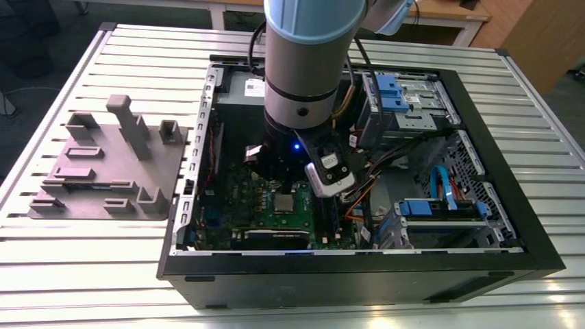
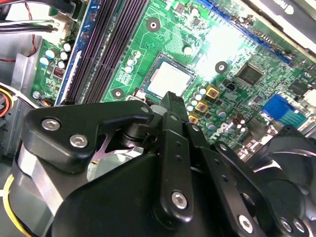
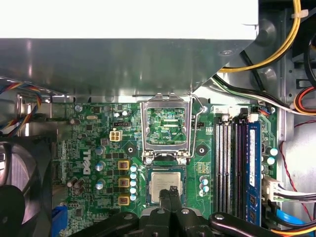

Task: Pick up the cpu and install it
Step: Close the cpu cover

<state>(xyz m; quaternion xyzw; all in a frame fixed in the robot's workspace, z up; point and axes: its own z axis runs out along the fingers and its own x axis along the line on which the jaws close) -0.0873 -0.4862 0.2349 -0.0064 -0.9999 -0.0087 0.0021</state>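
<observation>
Cpu (image 3: 165, 186) seated in socket (frame (image 3: 169, 129) raised), claw (image 3: 174, 193) above edge.

Motherboard (image 3: 98, 148) green, dotted with gold squares and pale blue capacitors. Cpu (image 3: 165, 183) silvery-grey — darker rim. Socket frame (image 3: 168, 129) shiny metal. Case (image 1: 366, 274) black; drive clips (image 1: 391, 92) blue. Bench (image 1: 82, 274) pale, ribbed — grey plate (image 1: 109, 164) on it.

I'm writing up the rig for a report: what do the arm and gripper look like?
The arm is a thick silver-grey tube with a pale blue joint cap on top, black cables alongside, and a small blue light lower down. The gripper is matte black, built of linked bars fastened with silver screws.
</observation>
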